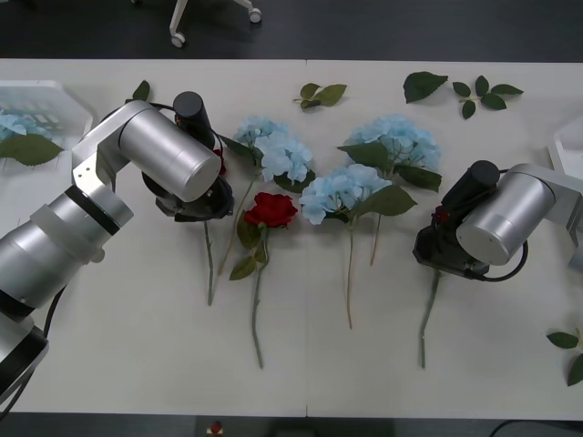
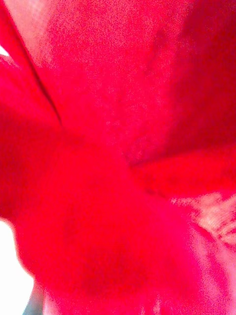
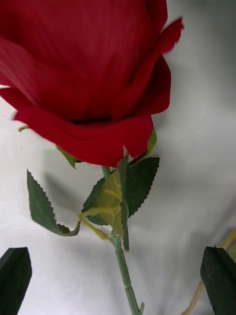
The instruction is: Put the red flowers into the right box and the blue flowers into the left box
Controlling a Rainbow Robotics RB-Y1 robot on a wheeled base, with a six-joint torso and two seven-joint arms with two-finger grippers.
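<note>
White worktop [image 1: 137, 346] stretches across the front view, with loose green leaf sprigs [image 1: 319, 93] scattered along its far edge. Sorting has only begun: one pale sky-blue hydrangea head [image 1: 14, 123] already lies in the translucent white ribbed bin on the left [image 1: 73, 98], while three more fluffy blue hydrangeas [image 1: 278, 150] lie in the middle of the worktop, stems toward the robot. The white bin on the right [image 1: 567, 146] shows just a corner of its rim, and no rose can be seen in it.

A deep-red artificial rose on a thin green stem [image 1: 271, 209] lies untouched at the centre. The left gripper [image 3: 118, 278] hovers over another red rose [image 3: 88, 74]; its black fingers [image 3: 14, 278] stand wide apart either side of the stem, grasping nothing. The right gripper [image 1: 442, 238] sits low over a third rose [image 2: 118, 157], whose stem trails toward the robot; whether it has closed I cannot tell. By my judgement, nearly all the work is left.
</note>
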